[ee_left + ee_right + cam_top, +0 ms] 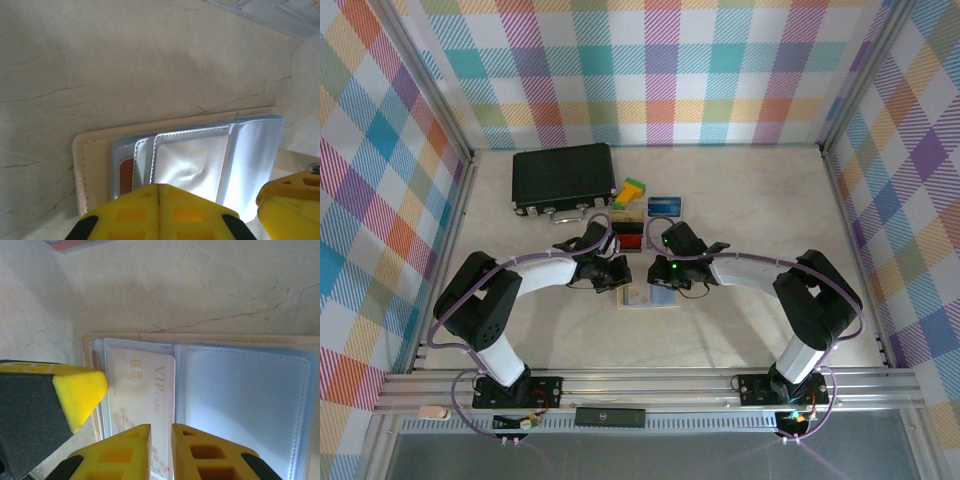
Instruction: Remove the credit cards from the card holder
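Observation:
The card holder (642, 298) lies open on the table between both grippers, its tan cover (92, 165) under pale blue sleeves (245, 400). A white VIP card (142, 385) sits in the left sleeve, its right edge reaching the centre fold. An orange-red card (126, 172) shows in a sleeve behind it. My left gripper (159, 189) is shut, tips together over the sleeves, nothing between them. My right gripper (161, 432) hangs over the VIP card's lower right edge, jaws a narrow gap apart with the card showing through it. Blue (664, 205), black (631, 228) and red (632, 243) cards lie beyond.
A black case (563, 177) with metal clasps stands at the back left. Green and yellow blocks (632, 190) lie beside it. The two grippers (620, 275) (665, 275) are almost touching over the holder. Plaid walls enclose the table on three sides.

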`<state>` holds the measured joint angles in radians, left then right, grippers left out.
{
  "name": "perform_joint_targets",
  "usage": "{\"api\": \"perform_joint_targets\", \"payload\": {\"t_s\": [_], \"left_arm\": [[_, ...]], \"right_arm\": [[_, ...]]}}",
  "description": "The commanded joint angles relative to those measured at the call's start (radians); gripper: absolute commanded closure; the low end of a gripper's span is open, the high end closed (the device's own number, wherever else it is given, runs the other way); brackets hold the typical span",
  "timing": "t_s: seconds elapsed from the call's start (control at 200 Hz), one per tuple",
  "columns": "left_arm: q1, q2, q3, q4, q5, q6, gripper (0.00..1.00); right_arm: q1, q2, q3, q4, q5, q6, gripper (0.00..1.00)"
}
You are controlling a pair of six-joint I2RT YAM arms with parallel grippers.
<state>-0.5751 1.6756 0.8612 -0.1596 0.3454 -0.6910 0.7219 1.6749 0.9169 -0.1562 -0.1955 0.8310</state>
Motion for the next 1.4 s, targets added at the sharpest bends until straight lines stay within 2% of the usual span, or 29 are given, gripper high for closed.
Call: {"api": "perform_joint_targets", "payload": {"t_s": [0.0, 0.45, 0.81, 1.395], "left_arm": [[-0.008, 0.002, 0.002, -0.032, -0.03, 0.0, 0.95], [-0.006, 0.013, -0.041, -0.037, -0.071, -0.001, 0.97], [-0.006, 0.019, -0.045, -0.034, -0.072, -0.002, 0.98], [-0.006, 0.028, -0.045, -0.022, -0.06, -0.007, 0.98]], "right_arm": [[-0.008, 0.021, -0.018, 0.043, -0.045, 0.026, 0.83], [-0.016, 0.064, -0.038, 0.115, -0.129, 0.035, 0.84], [-0.025, 0.063, -0.041, 0.072, -0.08, 0.048, 0.86], [-0.028, 0.107, -0.022, 0.085, -0.141, 0.037, 0.86]]}}
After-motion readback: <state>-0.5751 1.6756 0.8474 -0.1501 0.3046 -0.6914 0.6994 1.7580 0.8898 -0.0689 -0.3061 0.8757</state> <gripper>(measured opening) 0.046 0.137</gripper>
